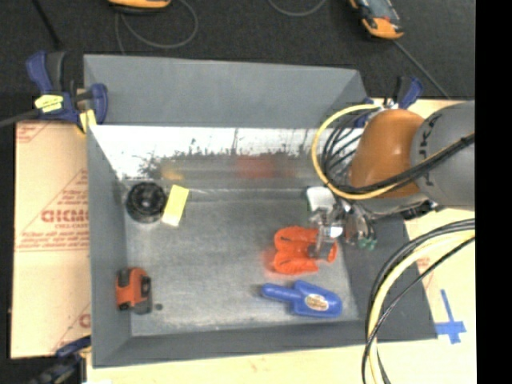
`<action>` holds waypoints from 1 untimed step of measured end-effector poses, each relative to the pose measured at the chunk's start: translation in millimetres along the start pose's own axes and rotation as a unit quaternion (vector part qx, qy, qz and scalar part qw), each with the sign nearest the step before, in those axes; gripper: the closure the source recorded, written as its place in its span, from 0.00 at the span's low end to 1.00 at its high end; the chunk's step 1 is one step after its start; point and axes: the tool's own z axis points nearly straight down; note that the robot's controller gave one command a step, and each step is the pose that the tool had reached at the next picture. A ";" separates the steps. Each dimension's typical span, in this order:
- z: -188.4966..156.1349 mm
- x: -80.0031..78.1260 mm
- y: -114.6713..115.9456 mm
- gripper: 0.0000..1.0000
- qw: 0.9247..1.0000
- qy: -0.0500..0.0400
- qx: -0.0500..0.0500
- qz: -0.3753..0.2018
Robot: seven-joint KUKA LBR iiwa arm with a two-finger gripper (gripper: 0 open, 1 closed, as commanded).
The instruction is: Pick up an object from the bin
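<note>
Hanging low at the right edge of a crumpled orange thing (290, 252) by the bin's (224, 94) right wall, gripper (326, 242) seems placed to grasp it; grip width cannot be told.

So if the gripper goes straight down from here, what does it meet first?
Probably the crumpled orange thing, whose right edge lies under the gripper. Depth is unclear, so it might just miss and reach the bin floor beside it.

Claw (324, 244) perhaps touching lump (288, 252) at right, handled tool (305, 298) before it
</note>
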 end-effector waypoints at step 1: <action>-6.1 1.1 -0.1 1.00 1.000 0.002 0.000 0.000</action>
